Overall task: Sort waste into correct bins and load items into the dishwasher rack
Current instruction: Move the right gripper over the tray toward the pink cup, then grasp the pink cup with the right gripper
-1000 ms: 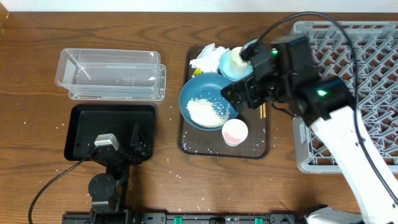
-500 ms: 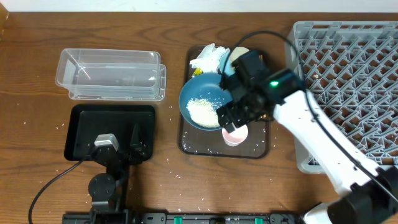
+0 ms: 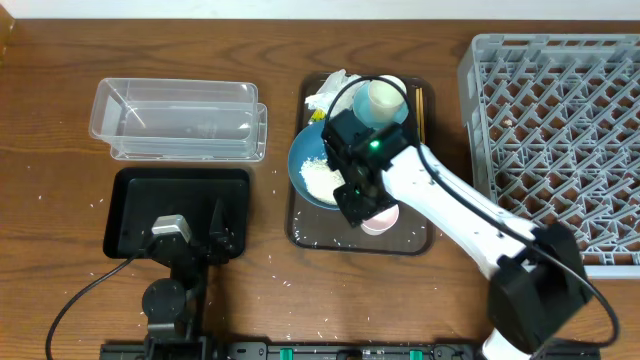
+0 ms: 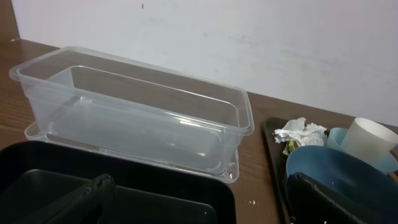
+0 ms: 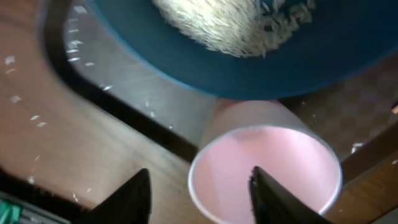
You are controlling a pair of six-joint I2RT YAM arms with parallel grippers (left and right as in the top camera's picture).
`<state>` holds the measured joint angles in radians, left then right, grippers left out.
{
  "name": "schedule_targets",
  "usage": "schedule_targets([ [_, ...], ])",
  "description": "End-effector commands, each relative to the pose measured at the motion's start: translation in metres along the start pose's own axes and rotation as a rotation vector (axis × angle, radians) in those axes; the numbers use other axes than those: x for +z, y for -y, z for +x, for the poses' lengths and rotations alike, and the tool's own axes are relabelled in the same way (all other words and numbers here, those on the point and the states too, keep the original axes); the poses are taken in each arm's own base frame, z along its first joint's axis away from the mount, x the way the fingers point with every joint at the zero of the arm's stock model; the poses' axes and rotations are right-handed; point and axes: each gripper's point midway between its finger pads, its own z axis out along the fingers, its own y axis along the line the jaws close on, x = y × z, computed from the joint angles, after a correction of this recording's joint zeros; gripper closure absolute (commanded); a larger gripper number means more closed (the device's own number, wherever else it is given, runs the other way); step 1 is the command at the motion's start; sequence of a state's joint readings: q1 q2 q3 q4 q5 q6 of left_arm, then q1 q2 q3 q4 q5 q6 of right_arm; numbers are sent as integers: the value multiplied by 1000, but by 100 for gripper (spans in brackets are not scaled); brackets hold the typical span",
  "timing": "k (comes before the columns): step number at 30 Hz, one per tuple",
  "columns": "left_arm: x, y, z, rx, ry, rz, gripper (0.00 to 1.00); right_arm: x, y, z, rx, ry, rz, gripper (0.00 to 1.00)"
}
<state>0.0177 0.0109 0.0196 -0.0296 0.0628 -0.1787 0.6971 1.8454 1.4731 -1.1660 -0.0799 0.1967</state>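
On the brown tray, the pink cup (image 5: 273, 162) stands upright just in front of the dark-blue bowl (image 3: 312, 155), which holds white rice (image 3: 322, 180). My right gripper (image 5: 199, 199) hangs over the cup's left rim, one finger inside the cup and the other outside. Its jaws are apart and not pressing the wall. In the overhead view the arm hides only part of the pink cup (image 3: 382, 217). A white cup (image 3: 383, 97) sits in the light-blue dish, with the napkin (image 3: 330, 92) and chopsticks (image 3: 420, 100) beside it. My left gripper (image 4: 205, 205) rests wide open over the black tray (image 4: 155, 199).
The clear container (image 3: 180, 120) lies behind the black tray (image 3: 135, 200). The grey dishwasher rack (image 3: 560, 150) fills the right side. Loose rice grains dot the brown serving tray (image 3: 330, 240) and the wooden table around it.
My right arm swung left from the rack and came down over the brown tray to the pink cup, its jaws narrowing. The left arm has not moved.
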Motion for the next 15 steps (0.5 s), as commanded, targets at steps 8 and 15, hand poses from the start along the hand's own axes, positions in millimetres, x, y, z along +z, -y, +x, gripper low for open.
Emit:
schedule_targets([
  [8, 1, -4, 15, 13, -45, -10, 9, 16, 1, -4, 115, -29, 36, 62],
  [15, 1, -4, 15, 13, -45, -10, 9, 19, -7, -6, 115, -13, 32, 62],
])
